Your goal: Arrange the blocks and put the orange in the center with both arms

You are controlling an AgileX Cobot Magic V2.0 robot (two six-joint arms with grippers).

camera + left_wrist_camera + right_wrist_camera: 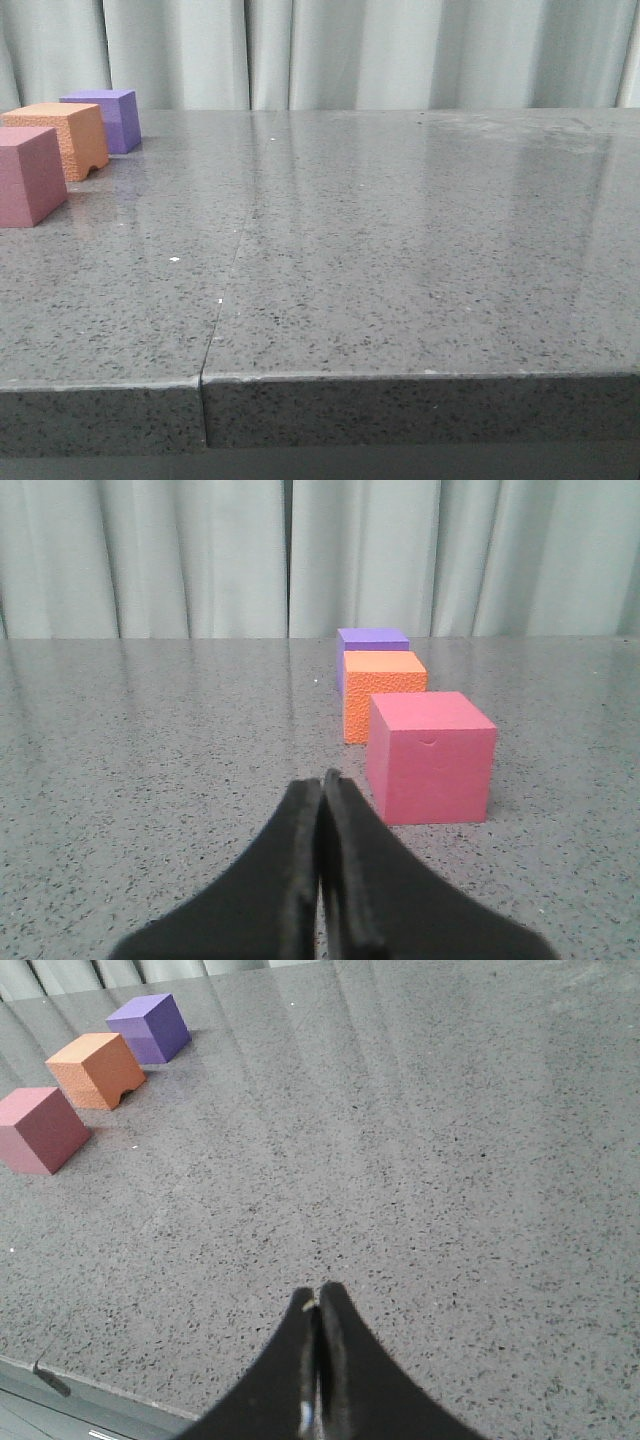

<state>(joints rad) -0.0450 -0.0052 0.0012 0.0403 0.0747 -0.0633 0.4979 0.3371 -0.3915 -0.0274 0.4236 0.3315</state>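
Note:
Three foam cubes stand in a row at the far left of the grey table: a pink-red cube [28, 175] nearest, an orange cube [62, 138] with an arched notch in the middle, and a purple cube [106, 117] farthest. In the left wrist view the pink-red cube [430, 757], the orange cube [382, 692] and the purple cube [372, 639] line up ahead. My left gripper [321, 780] is shut and empty, a little short of the pink-red cube. My right gripper [319, 1292] is shut and empty near the front edge, far from the cubes [95, 1068]. Neither gripper shows in the front view.
The speckled grey tabletop [400, 250] has a seam [225, 290] running from the front edge toward the back. A pale curtain [350, 50] hangs behind the table. The front edge [60, 1380] lies close to my right gripper.

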